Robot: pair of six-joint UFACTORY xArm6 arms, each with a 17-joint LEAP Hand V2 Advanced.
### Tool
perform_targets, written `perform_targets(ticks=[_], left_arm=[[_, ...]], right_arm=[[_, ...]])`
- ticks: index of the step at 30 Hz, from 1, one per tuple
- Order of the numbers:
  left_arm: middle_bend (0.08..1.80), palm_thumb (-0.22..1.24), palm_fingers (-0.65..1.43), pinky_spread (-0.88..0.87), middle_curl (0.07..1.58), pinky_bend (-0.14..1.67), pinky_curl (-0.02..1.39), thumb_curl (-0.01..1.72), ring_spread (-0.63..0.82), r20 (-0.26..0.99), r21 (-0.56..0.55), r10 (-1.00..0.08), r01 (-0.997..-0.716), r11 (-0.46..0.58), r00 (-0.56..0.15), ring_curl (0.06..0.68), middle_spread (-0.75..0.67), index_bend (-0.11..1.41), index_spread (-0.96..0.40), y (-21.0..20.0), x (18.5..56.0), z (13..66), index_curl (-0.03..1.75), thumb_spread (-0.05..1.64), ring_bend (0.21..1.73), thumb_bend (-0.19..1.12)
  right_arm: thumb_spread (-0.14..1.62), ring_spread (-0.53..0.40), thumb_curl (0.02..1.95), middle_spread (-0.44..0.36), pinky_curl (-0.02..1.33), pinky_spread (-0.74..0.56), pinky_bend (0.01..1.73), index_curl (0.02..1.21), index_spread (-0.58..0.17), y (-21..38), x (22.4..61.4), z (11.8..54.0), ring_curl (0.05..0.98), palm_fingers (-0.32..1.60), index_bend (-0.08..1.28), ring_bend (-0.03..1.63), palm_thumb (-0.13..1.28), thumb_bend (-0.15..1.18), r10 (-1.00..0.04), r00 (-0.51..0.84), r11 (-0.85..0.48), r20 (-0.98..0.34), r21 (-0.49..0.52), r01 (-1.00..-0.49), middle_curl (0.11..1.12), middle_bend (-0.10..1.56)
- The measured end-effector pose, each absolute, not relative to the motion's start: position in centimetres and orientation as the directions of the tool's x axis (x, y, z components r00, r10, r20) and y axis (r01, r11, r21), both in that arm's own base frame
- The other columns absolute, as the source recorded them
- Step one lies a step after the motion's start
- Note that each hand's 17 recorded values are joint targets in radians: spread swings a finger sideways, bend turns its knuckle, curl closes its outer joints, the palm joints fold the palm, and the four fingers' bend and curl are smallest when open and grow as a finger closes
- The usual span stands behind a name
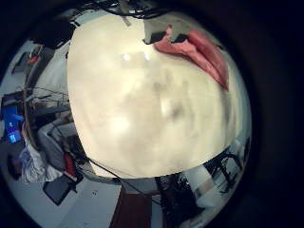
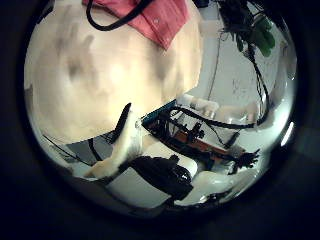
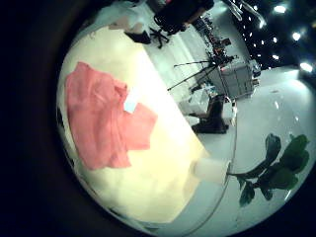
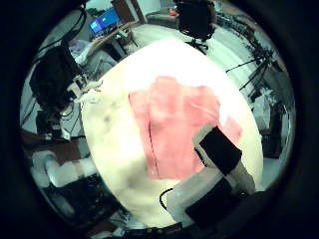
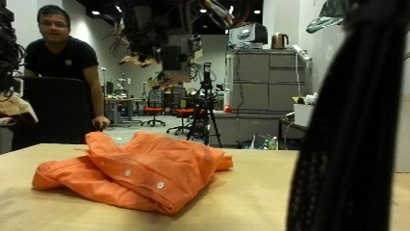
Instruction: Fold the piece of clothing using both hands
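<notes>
An orange garment with small buttons lies crumpled in a loose heap on the pale wooden table. Both hands show in the outside view. From the right palm the garment is spread on the tabletop below, and a white and black finger of my right hand reaches straight out over its edge, holding nothing. A white tag shows on the garment in the right little finger side view. The left palm sees only the garment's edge, away from the bare tabletop under it.
A dark blurred shape stands close to the outside camera and hides one end of the table. Chairs, tripods and cabinets stand behind the table. A plant is on the floor beside it.
</notes>
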State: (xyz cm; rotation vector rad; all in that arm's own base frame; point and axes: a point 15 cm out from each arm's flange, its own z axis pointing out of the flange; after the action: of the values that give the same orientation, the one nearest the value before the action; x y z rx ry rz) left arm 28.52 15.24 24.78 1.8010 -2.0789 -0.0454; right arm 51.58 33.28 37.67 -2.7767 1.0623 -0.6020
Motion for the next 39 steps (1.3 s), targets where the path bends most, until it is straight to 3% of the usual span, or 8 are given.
perform_targets(ticks=[9,14,19,24,29,32,39], left_arm=[[0.19,0.50,-0.02,0.53,0.27,0.25,0.32,0.31,0.55,0.227,0.247,-0.958,-0.941,0.232,-0.177,0.235,0.27,0.16,0.01,11.4,28.9,28.1,0.29,1.24,0.36,-0.02],[0.19,0.50,-0.01,0.53,0.28,0.24,0.32,0.31,0.55,0.216,0.272,-0.954,-0.926,0.263,-0.208,0.235,0.28,0.17,0.01,8.2,27.9,30.0,0.30,1.24,0.36,-0.01],[0.19,0.50,0.01,0.53,0.28,0.24,0.32,0.31,0.54,0.202,0.292,-0.946,-0.907,0.305,-0.253,0.234,0.27,0.18,0.02,4.6,26.5,32.1,0.31,1.24,0.35,-0.01],[0.19,0.49,0.02,0.52,0.29,0.22,0.32,0.31,0.53,0.169,0.277,-0.944,-0.905,0.322,-0.284,0.233,0.26,0.18,0.02,1.7,25.8,34.1,0.32,1.24,0.35,-0.02],[0.18,0.48,0.03,0.51,0.29,0.21,0.32,0.31,0.53,0.151,0.296,-0.941,-0.895,0.334,-0.302,0.231,0.25,0.18,0.02,-0.3,23.8,34.7,0.33,1.23,0.34,-0.02],[0.19,0.48,0.05,0.51,0.29,0.20,0.31,0.31,0.53,0.148,0.311,-0.944,-0.892,0.327,-0.295,0.229,0.26,0.18,0.01,-0.8,23.6,34.4,0.33,1.23,0.34,-0.02],[0.18,0.48,0.05,0.51,0.29,0.20,0.31,0.31,0.53,0.132,0.356,-0.959,-0.891,0.281,-0.250,0.228,0.25,0.18,0.01,-1.0,23.1,33.3,0.34,1.22,0.34,-0.02]], right_arm=[[1.36,0.174,0.38,0.080,0.32,0.45,0.58,0.38,-0.320,24.0,45.7,43.6,0.298,0.06,0.18,0.55,0.78,-0.02,-0.762,0.576,-0.628,0.297,-0.120,-0.769,0.41,0.32],[1.36,0.177,0.37,0.059,0.29,0.44,0.50,0.37,-0.302,21.4,40.1,47.3,0.278,0.13,0.19,0.51,0.76,-0.01,-0.799,0.560,-0.589,0.220,-0.097,-0.802,0.40,0.31],[1.37,0.179,0.34,0.053,0.28,0.43,0.46,0.37,-0.298,16.7,35.4,45.0,0.265,0.13,0.19,0.47,0.72,-0.02,-0.847,0.517,-0.514,0.124,0.055,-0.856,0.38,0.26],[1.38,0.194,0.31,0.059,0.27,0.42,0.41,0.36,-0.296,13.5,32.3,43.1,0.247,0.12,0.19,0.40,0.67,-0.02,-0.871,0.481,-0.467,0.096,0.136,-0.874,0.36,0.22],[1.38,0.205,0.29,0.063,0.26,0.41,0.38,0.35,-0.294,9.5,27.4,38.4,0.237,0.13,0.18,0.36,0.65,-0.01,-0.895,0.439,-0.409,0.080,0.245,-0.879,0.36,0.21],[1.38,0.214,0.28,0.063,0.26,0.41,0.36,0.35,-0.293,8.2,25.4,36.6,0.234,0.14,0.17,0.35,0.63,-0.01,-0.906,0.419,-0.391,0.064,0.259,-0.883,0.35,0.20],[1.38,0.223,0.26,0.064,0.27,0.41,0.33,0.34,-0.299,7.1,25.4,36.2,0.231,0.15,0.18,0.31,0.59,-0.02,-0.921,0.385,-0.360,0.052,0.259,-0.896,0.35,0.19]])
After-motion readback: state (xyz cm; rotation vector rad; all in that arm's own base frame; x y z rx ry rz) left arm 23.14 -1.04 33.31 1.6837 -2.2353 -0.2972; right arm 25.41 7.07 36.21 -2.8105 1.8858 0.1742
